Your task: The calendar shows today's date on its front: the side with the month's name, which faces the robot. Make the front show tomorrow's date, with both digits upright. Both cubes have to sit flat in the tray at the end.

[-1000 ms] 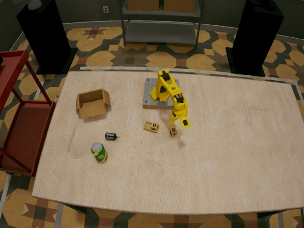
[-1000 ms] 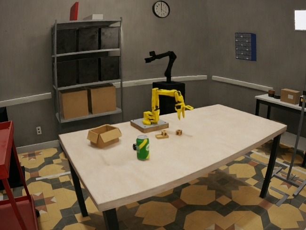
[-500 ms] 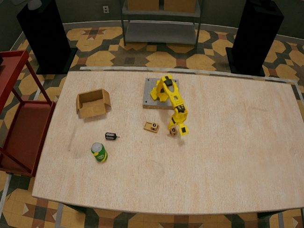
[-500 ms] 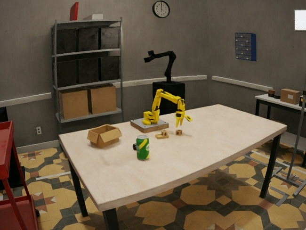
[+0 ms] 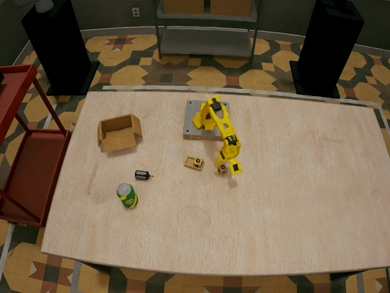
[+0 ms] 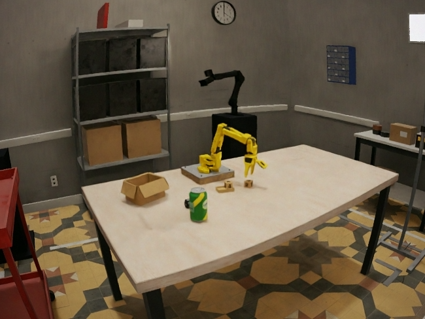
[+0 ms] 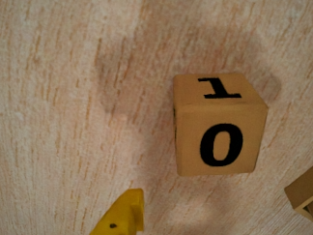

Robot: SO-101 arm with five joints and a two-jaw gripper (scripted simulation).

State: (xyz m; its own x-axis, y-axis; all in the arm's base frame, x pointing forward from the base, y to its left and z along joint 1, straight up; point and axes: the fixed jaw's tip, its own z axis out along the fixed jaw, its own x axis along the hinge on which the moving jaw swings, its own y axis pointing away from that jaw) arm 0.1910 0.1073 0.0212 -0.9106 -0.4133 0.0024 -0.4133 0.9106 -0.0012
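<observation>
The yellow arm's gripper point(image 5: 225, 169) point(image 6: 254, 170), released with its fingers parted around nothing, hovers above a loose wooden cube point(image 5: 222, 169) point(image 6: 248, 184) point(image 7: 220, 126) showing 0 and 1 on the worktop point(image 5: 283, 205) point(image 6: 274, 206) point(image 7: 58, 120), near the small wooden tray point(image 5: 188, 163) point(image 6: 221, 188) point(image 7: 306, 204) holding the other cube point(image 5: 197, 162) point(image 6: 228, 185).

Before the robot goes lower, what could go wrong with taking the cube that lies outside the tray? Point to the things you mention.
The hand point(image 5: 227, 169) point(image 6: 255, 170) is open above the loose cube point(image 5: 222, 169) point(image 6: 248, 184) point(image 7: 219, 139), which sits off-centre in the wrist view, so a finger might push it. The tray point(image 5: 188, 164) point(image 6: 220, 189) is near, so a wide descent could possibly knock it or the cube inside point(image 5: 197, 162) point(image 6: 228, 185).
</observation>
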